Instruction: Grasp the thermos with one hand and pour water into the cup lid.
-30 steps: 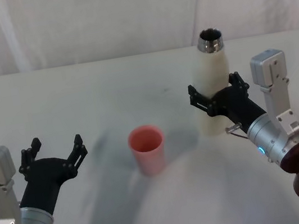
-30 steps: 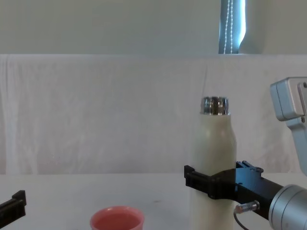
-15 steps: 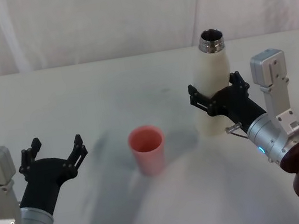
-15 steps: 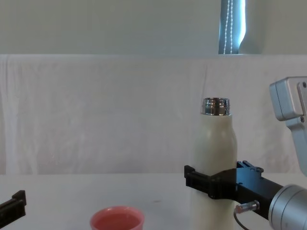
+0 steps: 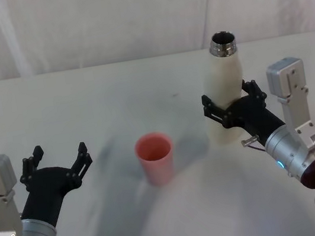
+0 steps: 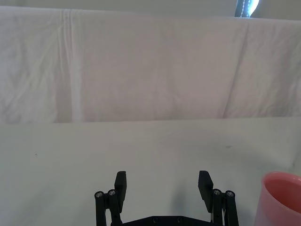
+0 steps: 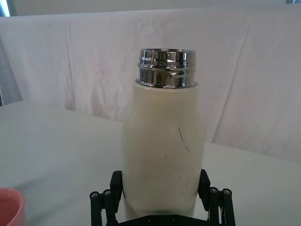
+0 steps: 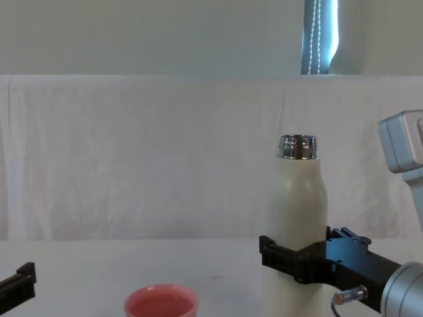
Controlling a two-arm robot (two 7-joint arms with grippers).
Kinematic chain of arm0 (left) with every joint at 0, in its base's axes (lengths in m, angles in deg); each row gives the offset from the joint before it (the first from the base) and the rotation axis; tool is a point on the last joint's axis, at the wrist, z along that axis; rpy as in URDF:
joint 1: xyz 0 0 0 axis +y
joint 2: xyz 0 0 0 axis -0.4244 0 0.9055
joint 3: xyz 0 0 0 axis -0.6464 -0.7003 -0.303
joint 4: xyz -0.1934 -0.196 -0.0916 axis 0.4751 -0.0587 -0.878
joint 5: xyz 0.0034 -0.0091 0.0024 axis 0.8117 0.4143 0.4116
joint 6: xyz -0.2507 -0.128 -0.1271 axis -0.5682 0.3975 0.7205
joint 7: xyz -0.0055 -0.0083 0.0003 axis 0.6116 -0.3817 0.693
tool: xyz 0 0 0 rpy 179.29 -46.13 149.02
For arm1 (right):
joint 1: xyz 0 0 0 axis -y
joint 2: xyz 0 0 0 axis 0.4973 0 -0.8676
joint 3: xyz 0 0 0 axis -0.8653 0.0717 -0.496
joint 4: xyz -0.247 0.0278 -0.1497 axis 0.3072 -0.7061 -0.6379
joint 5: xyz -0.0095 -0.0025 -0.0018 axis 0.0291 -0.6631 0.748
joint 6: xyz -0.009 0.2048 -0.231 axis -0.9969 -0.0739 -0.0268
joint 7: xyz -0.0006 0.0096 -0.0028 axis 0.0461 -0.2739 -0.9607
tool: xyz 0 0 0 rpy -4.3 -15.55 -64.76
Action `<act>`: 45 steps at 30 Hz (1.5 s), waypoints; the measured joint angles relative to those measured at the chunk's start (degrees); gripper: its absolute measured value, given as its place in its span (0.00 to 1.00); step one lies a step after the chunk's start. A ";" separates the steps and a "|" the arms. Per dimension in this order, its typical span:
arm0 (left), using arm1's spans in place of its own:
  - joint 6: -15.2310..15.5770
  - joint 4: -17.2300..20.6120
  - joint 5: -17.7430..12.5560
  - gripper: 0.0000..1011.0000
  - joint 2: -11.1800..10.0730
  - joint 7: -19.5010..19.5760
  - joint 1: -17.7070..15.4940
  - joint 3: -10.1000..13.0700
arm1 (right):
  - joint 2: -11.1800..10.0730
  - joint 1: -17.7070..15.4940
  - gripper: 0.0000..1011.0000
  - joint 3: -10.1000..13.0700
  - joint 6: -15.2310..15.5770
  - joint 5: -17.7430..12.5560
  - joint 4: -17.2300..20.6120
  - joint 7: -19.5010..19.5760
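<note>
bench (image 5: pixel 83 105): pale, flat surface carrying both task things; a white cloth backdrop hangs behind it.

thermos (image 5: pixel 225 92): tall, cream-white, standing upright on the robot's right side of the bench, steel neck open at the top. It looks rigid and matte, so the body should offer fair friction; with water inside it is likely heavy and top-loaded once tilted. Best hold, in my judgement, is the straight lower-middle body, below the rounded shoulders, where the wall is parallel and will not wedge out.

right gripper (image 5: pixel 235 107): fingers set either side of the thermos at its lower-middle body, pressed to or just short of the wall; the wrist view shows the bottle filling the span between them. I read it as open around the thermos.

left gripper (image 5: pixel 56 161): fingers spread wide, holding nothing, low on the robot's left, well apart from the cup lid.

cup lid (image 5: pixel 155 156): small, pink, upright, mouth up, between the two grippers and near the thermos. Light and easily knocked over; a slow, low pour suits it.
</note>
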State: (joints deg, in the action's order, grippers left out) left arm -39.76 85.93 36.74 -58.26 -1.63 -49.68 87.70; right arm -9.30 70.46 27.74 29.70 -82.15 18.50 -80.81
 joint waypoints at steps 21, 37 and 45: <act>0.00 0.00 0.00 0.99 0.00 0.00 0.00 0.00 | -2.07 -3.95 0.99 1.93 0.79 -1.56 4.36 -0.41; 0.00 0.00 0.00 0.99 0.00 0.00 0.00 0.00 | -3.58 -9.48 0.99 3.20 -0.18 -1.43 10.36 0.82; 0.00 0.00 0.00 0.99 0.00 0.00 0.00 0.00 | -3.05 -12.56 0.99 3.88 -1.79 1.26 12.01 3.49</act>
State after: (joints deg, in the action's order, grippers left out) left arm -39.76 85.93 36.74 -58.26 -1.63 -49.68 87.70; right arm -12.35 57.90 31.62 27.91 -80.89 30.51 -77.31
